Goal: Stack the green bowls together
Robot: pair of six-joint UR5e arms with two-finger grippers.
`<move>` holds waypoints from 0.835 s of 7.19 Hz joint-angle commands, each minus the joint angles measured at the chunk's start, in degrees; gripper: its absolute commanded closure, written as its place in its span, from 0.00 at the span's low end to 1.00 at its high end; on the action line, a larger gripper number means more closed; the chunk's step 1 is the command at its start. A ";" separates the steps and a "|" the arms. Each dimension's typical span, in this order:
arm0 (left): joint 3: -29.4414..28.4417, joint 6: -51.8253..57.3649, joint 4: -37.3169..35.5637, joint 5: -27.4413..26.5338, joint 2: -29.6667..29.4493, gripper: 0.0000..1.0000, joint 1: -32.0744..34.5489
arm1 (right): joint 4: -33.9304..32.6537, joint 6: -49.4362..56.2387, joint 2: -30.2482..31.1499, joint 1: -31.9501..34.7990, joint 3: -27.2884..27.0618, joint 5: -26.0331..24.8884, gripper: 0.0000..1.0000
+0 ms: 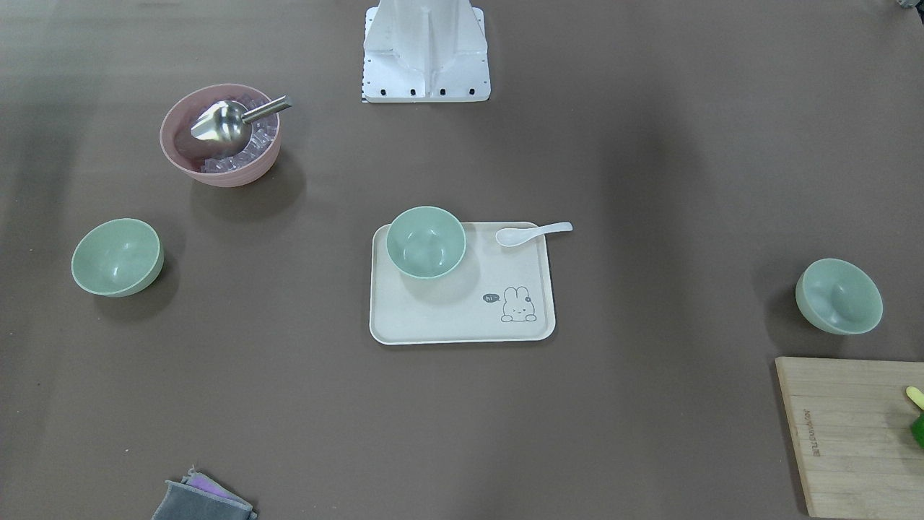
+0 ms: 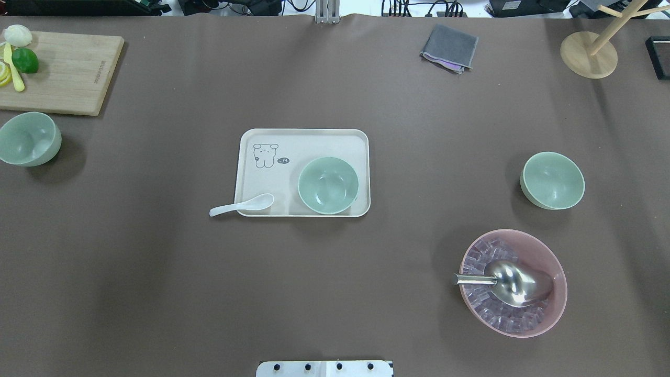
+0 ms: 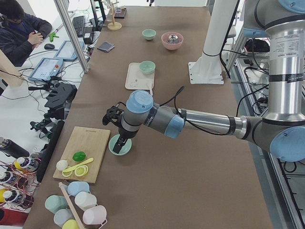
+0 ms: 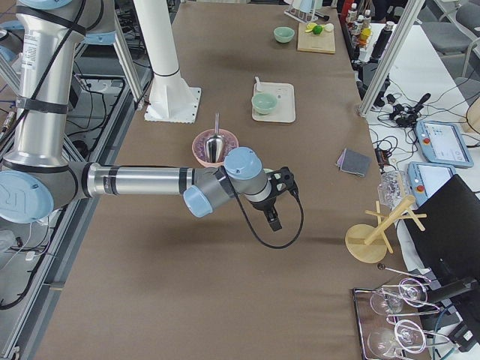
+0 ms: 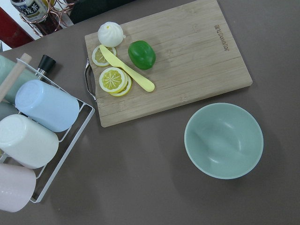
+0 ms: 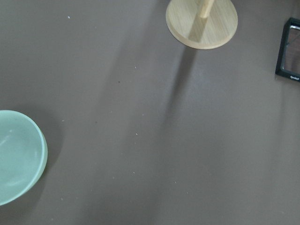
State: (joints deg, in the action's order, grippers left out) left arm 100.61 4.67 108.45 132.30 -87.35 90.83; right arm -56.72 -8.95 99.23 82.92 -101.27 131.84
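Three pale green bowls stand apart and upright. One (image 2: pixel 328 185) sits on the cream tray (image 2: pixel 272 141) at mid table. One (image 2: pixel 29 139) stands at the robot's far left by the cutting board; it also shows in the left wrist view (image 5: pixel 223 140). One (image 2: pixel 552 180) stands on the robot's right, and its edge shows in the right wrist view (image 6: pixel 18 161). My left gripper (image 3: pixel 120 141) hangs over the left bowl (image 3: pixel 119 148). My right gripper (image 4: pixel 273 221) hangs over the table's right part. I cannot tell whether either is open or shut.
A pink bowl (image 2: pixel 515 283) with ice and a metal scoop stands near the right bowl. A white spoon (image 2: pixel 242 205) lies across the tray's edge. A cutting board (image 2: pixel 63 70) with lime and lemon, a cup rack (image 5: pixel 37 126), a grey cloth (image 2: pixel 449 48) and a wooden stand (image 2: pixel 589 55) line the table's edges.
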 commanded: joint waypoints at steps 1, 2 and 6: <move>-8.72 -1.05 0.19 0.32 -6.76 0.02 -4.42 | -2.23 -1.67 -5.35 -4.67 1.42 -0.71 0.00; -12.60 -4.72 1.49 0.24 -8.53 0.02 -4.52 | -3.47 -6.21 -7.02 -5.65 1.34 -0.71 0.00; -22.37 -20.36 10.34 -0.03 -11.09 0.03 -12.94 | -5.94 -18.47 -10.64 -16.64 1.86 -9.39 0.00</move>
State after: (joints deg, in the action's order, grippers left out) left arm 80.85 -10.80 114.83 132.40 -98.08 80.36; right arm -61.91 -25.53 89.22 68.91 -99.59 125.27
